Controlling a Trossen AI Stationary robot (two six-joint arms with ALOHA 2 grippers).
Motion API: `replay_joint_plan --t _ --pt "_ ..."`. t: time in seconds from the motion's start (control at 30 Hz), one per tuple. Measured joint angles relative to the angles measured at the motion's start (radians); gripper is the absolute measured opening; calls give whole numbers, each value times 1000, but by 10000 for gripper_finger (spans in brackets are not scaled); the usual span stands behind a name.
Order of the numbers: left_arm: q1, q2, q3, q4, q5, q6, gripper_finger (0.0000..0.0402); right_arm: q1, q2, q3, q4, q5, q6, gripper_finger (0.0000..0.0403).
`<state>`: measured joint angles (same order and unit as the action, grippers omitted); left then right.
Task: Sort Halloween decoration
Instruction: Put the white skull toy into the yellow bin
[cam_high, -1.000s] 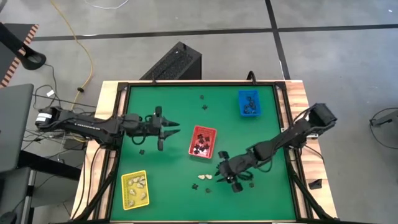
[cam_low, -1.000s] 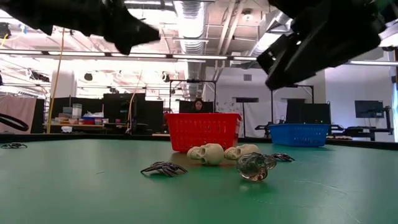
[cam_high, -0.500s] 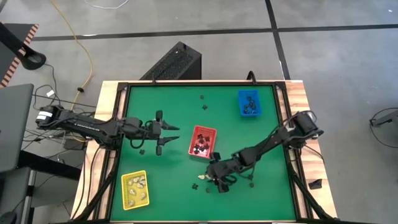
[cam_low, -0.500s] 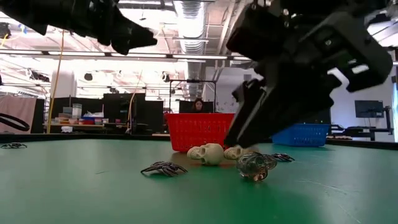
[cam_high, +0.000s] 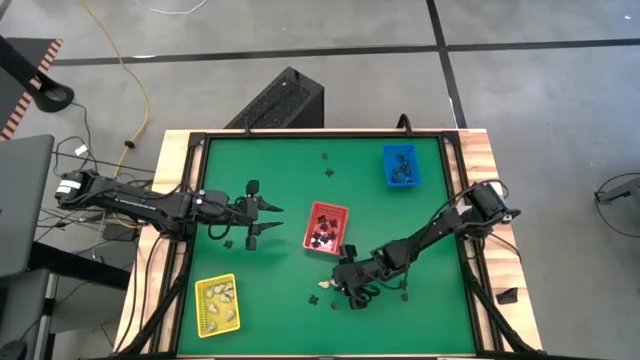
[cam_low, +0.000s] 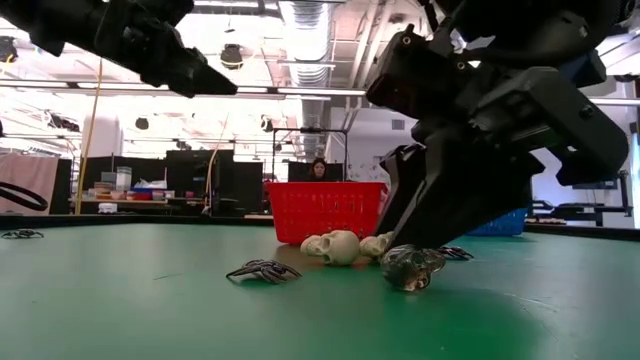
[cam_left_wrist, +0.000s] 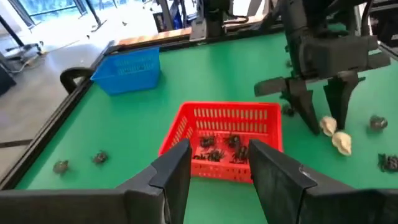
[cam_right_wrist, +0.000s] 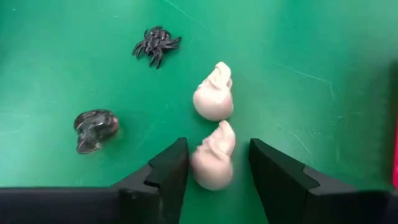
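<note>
- R gripper low over the green desk, jaws apart, straddling one cream skull; I see no contact yet.
- 2nd skull just beyond; black spider and dark skull nearby.
- L gripper raised, jaws apart, facing red tray w/ black pieces inside.

Your right gripper sits low over the table, its fingers either side of one skull. A second skull lies just beyond the fingertips, touching the first. A spider lies farther out, and a dark skull lies outside one finger.
</note>
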<state>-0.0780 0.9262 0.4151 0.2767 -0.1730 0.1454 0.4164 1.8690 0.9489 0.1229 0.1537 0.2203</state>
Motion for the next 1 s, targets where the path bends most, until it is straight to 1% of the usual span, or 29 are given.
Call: replay_joint_plan --t 0.1,0.23,0.33,0.4,0.53,0.63,0.7,0.77,0.83,0.9,1.0 --pt "0 -75 0 -118 -16 -2 151 4 0 0 -4 6 0 166" --pt "1 -204 0 -251 -26 -42 151 13 -1 0 -11 9 0 116" --pt "1 -293 -27 -253 -26 -68 151 17 -8 0 -6 7 -25 114" --pt "1 -334 -61 -210 -26 -68 151 15 -30 -4 -16 5 -44 114" --pt "1 -391 -120 -150 -26 -68 151 12 -128 -4 14 2 -65 132" --pt "1 -411 -135 -148 -26 -71 151 12 -180 -2 117 2 -121 131" --pt "1 -411 -135 -148 -26 -76 151 4 -179 4 209 2 -177 121" --pt "1 -410 -135 -149 -27 -77 151 -10 -145 45 297 -1 -233 115" --pt "1 -410 -135 -149 -51 -79 151 -32 -80 116 339 -17 -296 115" --pt "1 -410 -135 -151 -85 -88 151 -54 11 214 390 -81 -350 121" --pt "2 -411 -135 -154 -112 -93 151 -88 167 407 422 -227 -393 128"
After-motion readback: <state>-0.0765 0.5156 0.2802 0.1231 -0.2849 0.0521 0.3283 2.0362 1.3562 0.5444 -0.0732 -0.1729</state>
